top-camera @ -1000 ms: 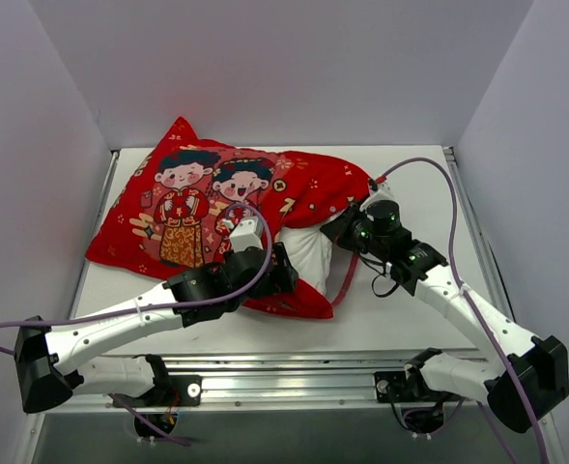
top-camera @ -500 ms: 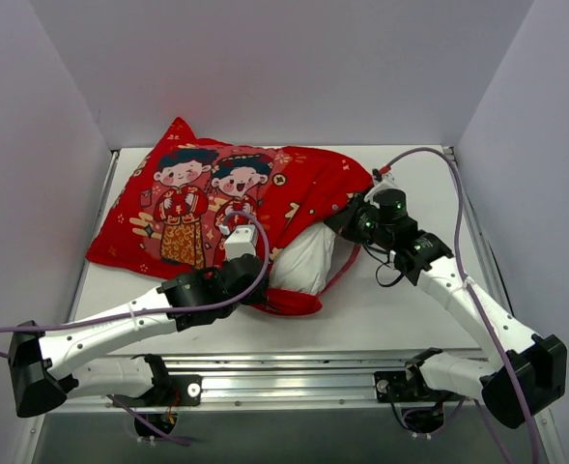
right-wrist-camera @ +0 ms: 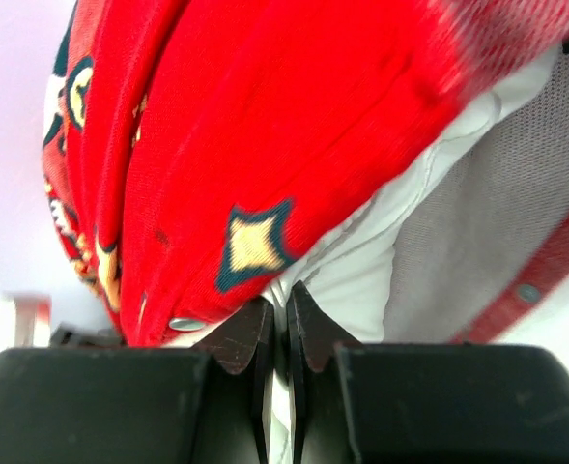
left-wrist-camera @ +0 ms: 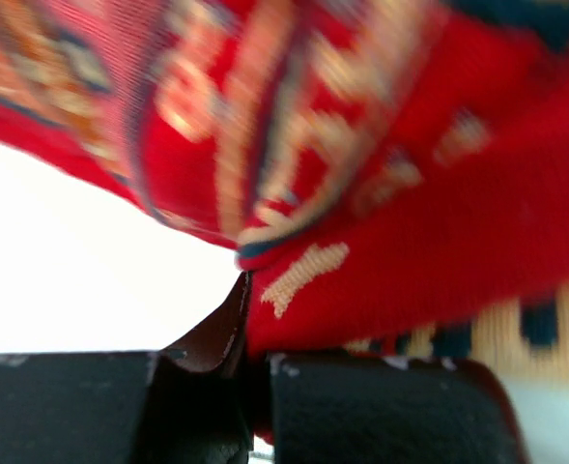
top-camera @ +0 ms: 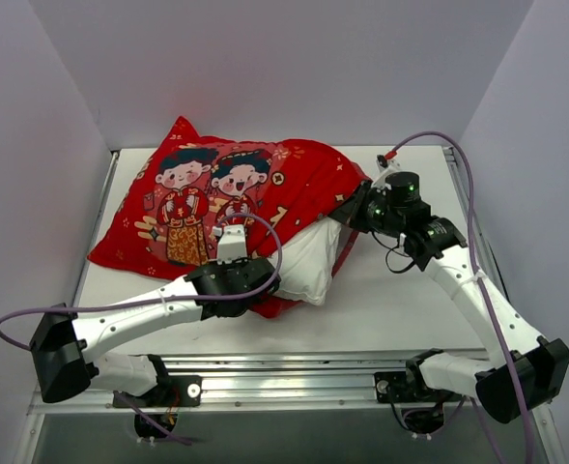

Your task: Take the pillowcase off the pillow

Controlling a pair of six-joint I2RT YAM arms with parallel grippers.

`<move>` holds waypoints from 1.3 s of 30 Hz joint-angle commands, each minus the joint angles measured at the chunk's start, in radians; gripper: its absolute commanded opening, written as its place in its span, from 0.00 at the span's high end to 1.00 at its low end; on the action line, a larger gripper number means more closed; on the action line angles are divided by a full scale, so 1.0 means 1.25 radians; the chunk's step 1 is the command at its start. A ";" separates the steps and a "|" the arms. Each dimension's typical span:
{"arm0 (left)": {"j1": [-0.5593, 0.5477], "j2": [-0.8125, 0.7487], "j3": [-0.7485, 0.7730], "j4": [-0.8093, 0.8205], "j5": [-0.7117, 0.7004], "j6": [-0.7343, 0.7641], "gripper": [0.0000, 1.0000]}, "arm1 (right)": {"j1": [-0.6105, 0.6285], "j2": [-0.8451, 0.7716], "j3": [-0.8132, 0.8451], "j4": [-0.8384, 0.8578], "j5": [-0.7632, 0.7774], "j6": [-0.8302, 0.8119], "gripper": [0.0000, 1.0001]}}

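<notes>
Left claw [left-wrist-camera: 253, 387]: its 2 jaws are closed tight on a hem of the red pillowcase [top-camera: 294, 184], which drops straight into the slit between them. In its wrist view, blurred red and gold print fills everything above the claw, and plain white shows to the claw's left. From above, this claw sits at the near, lower edge of the pillowcase, with the white pillow [top-camera: 308, 263] bulging out just to its right.

Right claw [right-wrist-camera: 280, 333]: its 2 jaws are also pressed together, pinching the pillowcase at its open end. A sliver of pale cloth shows between the tips; whether that is lining or pillow cannot be told. A small metal snap [right-wrist-camera: 183, 324] sits on the red edge just left of the tips. To the claw's right, grey inner lining [right-wrist-camera: 477, 222] hangs open. From above, the red cloth rises like a tent toward this claw, over the white table [top-camera: 410, 309].

Between the 2 claws, the pillow pokes partly out of the opening. The rest of it is covered by the pillowcase, which spreads away from both claws toward the far left, its 2 cartoon children [top-camera: 212, 198] facing up.
</notes>
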 commanded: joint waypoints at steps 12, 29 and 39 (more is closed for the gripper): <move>0.143 0.103 0.063 -0.172 -0.398 -0.264 0.91 | -0.048 -0.148 0.039 -0.016 -0.203 -0.097 1.00; 0.201 0.036 -0.155 0.471 -0.048 0.201 0.64 | 0.230 -0.111 -0.299 0.121 -0.186 -0.096 1.00; 0.240 -0.103 -0.181 0.351 0.061 0.178 0.37 | 0.457 0.029 -0.100 0.005 -0.063 -0.201 0.90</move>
